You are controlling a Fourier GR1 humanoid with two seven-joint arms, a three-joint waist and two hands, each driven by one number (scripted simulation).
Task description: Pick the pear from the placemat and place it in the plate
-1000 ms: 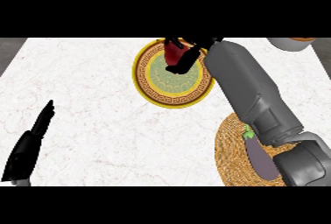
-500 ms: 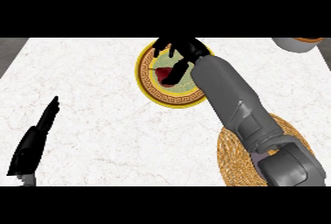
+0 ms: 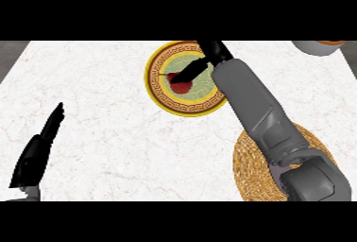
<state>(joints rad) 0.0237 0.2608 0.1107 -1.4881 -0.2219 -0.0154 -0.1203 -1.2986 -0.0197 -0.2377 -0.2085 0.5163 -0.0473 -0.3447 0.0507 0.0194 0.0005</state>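
— Where's the pear [image 3: 181, 87] now?

— It's lying on the plate [image 3: 165, 101], a little left of the plate's middle. It looks dark red from here, with a thin stem poking out toward the left. The plate itself is round with a yellow rim and a patterned brown band, and it sits at the far side of the white marbled tabletop [image 3: 111, 132].

— And the right hand [image 3: 209, 59]?

— It's reaching over the plate from the far right side. The fingers [image 3: 190, 72] are stretched out fairly straight, pointing down and left, and their tips lie right over the pear's top. I can't see them curled round it; they look spread out rather than pinching. Whether the tips actually touch the fruit or just hang above it, I can't tell from this angle.

— What about the placemat [image 3: 252, 165]?

— Round, woven, straw-coloured, near the right front of the tabletop. The grey right forearm [image 3: 261, 113] crosses over it, so part of it is hidden.

— The left hand [image 3: 38, 151]?

— Resting at the lower left, well apart from the plate, fingers straight and held together, pointing away from the robot.

— Anything else?

— A bit of a pale bowl [image 3: 317, 47] with a brownish rim shows at the far right corner, cut off by the edge.
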